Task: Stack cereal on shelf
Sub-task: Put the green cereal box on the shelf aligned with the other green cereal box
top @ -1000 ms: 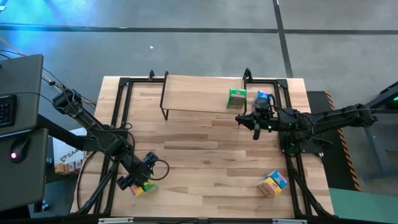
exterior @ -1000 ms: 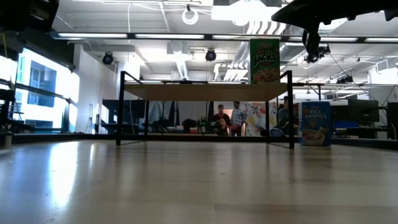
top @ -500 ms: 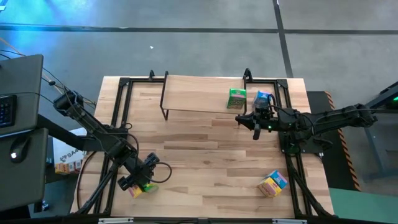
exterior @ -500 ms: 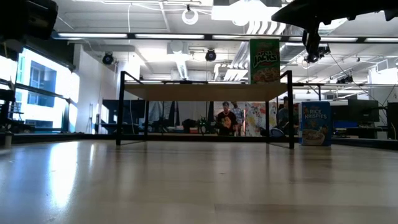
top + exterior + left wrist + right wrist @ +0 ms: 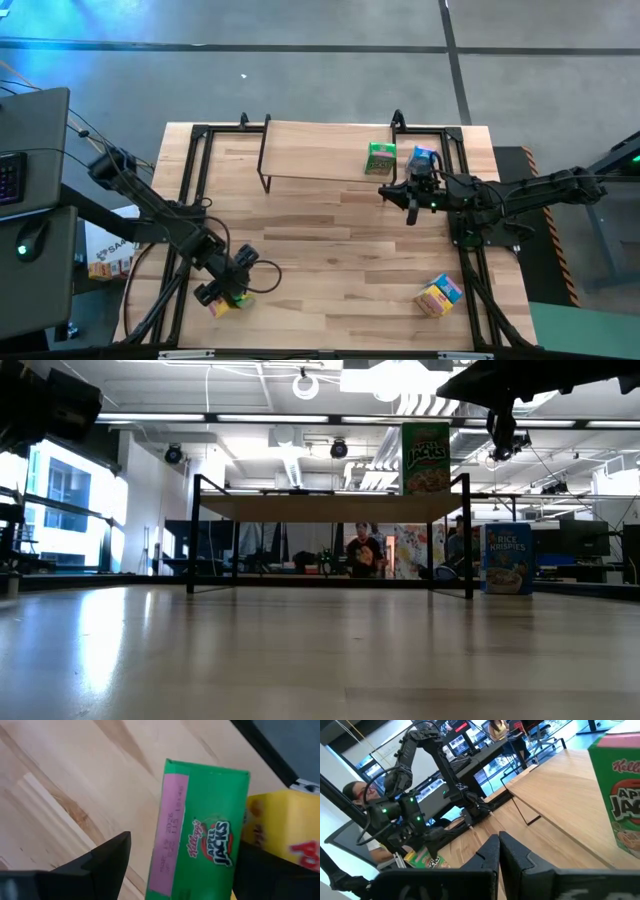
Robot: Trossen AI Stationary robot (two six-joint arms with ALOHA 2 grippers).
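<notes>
the left gripper (image 5: 232, 290) has crept closer over the green cereal box (image 5: 200, 835) at the table's (image 5: 330, 230) near-left corner, fingers wide around it. the right gripper (image 5: 499, 851) waits by the shelf (image 5: 320, 150), fingers narrow. a pickup looks imminent.

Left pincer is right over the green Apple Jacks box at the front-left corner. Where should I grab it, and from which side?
Grip the green Apple Jacks box across its two long edges, coming straight down from above. It stands upright, narrow top end up, so those edges offer opposing surfaces. The left pincer is open and already straddles it. The yellow box sits tight against one long edge, so that finger has little clearance.
</notes>
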